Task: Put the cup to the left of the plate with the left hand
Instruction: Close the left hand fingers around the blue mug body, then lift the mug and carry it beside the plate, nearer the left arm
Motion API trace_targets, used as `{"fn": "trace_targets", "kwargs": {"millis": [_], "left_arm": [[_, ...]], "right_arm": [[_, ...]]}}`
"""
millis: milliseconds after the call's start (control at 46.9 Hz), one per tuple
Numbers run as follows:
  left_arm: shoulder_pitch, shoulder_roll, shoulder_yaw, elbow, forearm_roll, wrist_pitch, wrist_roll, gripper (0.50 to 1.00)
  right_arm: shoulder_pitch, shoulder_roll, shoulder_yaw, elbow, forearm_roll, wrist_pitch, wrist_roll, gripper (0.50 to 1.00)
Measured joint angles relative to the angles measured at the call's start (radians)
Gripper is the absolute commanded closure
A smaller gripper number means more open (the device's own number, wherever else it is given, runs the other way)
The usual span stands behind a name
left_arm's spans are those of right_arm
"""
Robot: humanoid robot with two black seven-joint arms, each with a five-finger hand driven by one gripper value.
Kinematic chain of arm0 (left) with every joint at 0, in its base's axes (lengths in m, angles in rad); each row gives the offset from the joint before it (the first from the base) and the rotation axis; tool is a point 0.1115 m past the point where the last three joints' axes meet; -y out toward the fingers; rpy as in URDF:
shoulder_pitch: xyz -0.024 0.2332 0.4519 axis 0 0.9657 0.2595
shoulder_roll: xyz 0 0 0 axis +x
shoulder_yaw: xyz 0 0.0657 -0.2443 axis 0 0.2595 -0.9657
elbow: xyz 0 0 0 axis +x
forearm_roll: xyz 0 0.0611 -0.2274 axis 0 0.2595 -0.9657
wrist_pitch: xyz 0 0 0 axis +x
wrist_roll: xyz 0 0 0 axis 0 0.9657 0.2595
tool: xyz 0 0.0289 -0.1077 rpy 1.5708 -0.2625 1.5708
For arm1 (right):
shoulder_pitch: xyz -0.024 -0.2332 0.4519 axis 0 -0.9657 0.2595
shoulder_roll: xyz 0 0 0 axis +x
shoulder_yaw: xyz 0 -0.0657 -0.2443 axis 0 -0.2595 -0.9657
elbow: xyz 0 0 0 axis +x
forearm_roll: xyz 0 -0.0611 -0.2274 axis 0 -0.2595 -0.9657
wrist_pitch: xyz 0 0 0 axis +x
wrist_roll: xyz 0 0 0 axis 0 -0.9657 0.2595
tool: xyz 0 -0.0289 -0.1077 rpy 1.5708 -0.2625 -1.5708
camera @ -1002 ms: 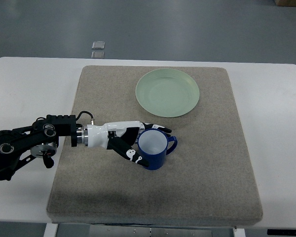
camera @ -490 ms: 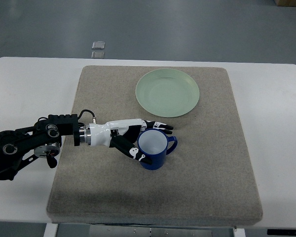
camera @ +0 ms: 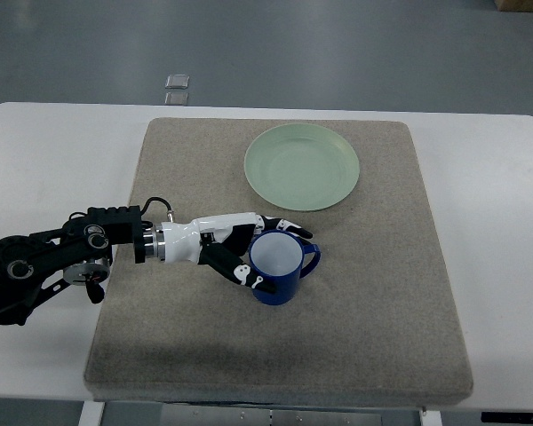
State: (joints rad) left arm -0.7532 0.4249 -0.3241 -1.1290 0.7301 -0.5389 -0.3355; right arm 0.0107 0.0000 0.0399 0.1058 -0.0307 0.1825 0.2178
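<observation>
We look down on a white table (camera: 53, 151) that carries a large grey-brown mat (camera: 364, 293) covering most of its middle. Toward the far edge of the mat, a little right of its centre line, lies a pale green plate (camera: 302, 166), flat and bare. Our left arm (camera: 53, 262) comes in from the table's left edge and lies across the mat's left border, black at the joints and white toward the wrist. The left hand (camera: 235, 248) sits near the middle of the mat with its fingers (camera: 284, 227) curled round the left side of a blue cup (camera: 278, 268); one finger runs along the far side of the rim, and the thumb presses the near side. The cup stands upright on the mat, white inside, handle pointing right, nearer to us than the plate and apart from it. Beyond the table's far edge, two small grey squares (camera: 177, 87) lie on the floor.
</observation>
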Motion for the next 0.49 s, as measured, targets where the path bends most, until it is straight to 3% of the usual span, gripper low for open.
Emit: {"fn": "trace_targets", "kwargs": {"millis": [85, 192, 256, 490], "left_arm": [[0.000, 0.000, 0.001, 0.000, 0.004, 0.000, 0.000, 0.829], [0.000, 0.000, 0.001, 0.001, 0.006, 0.007, 0.000, 0.838], [0.000, 0.000, 0.001, 0.001, 0.006, 0.015, -0.009, 0.868], [0.000, 0.000, -0.006, 0.000, 0.005, 0.043, -0.029, 0.883]], "right_arm": [[0.000, 0.000, 0.000, 0.000, 0.000, 0.000, 0.000, 0.568], [0.000, 0.000, 0.000, 0.000, 0.000, 0.000, 0.000, 0.568], [0.000, 0.000, 0.000, 0.000, 0.000, 0.000, 0.000, 0.568], [0.000, 0.000, 0.000, 0.000, 0.000, 0.000, 0.000, 0.568]]}}
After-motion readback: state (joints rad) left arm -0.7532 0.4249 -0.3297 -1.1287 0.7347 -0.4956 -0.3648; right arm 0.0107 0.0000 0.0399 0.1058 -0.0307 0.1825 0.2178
